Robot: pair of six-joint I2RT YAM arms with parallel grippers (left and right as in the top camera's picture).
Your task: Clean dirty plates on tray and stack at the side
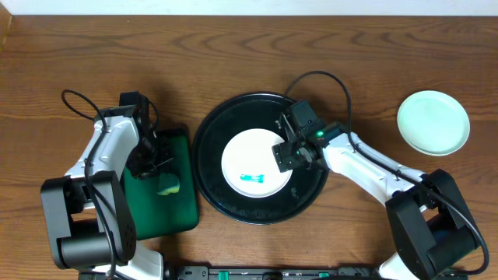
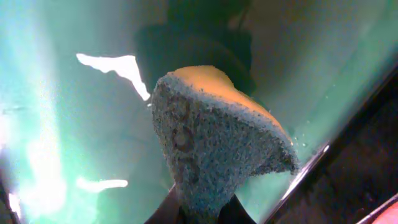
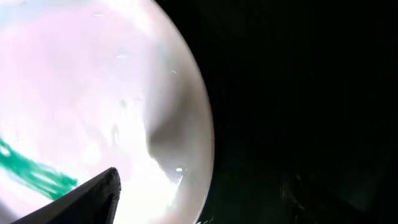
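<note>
A white plate (image 1: 249, 167) with a teal-green smear (image 1: 250, 178) lies in the round black tray (image 1: 206, 148). My right gripper (image 1: 286, 158) is open at the plate's right rim. In the right wrist view one finger rests over the plate (image 3: 93, 93) near the smear (image 3: 31, 171), the rim lies between the jaws (image 3: 186, 193), and the other finger is lost against the dark tray (image 3: 298, 93). My left gripper (image 1: 159, 167) is shut on a yellow-and-green sponge (image 1: 169, 185), which fills the left wrist view (image 2: 211, 143) above the jaws (image 2: 205, 214). A clean pale-mint plate (image 1: 433, 122) sits at the far right.
A rectangular dark-green tray (image 1: 175, 210) lies left of the black tray, under the sponge; its wet surface shows in the left wrist view (image 2: 62, 124). The tabletop is brown wood. Both arms' cables loop above their wrists.
</note>
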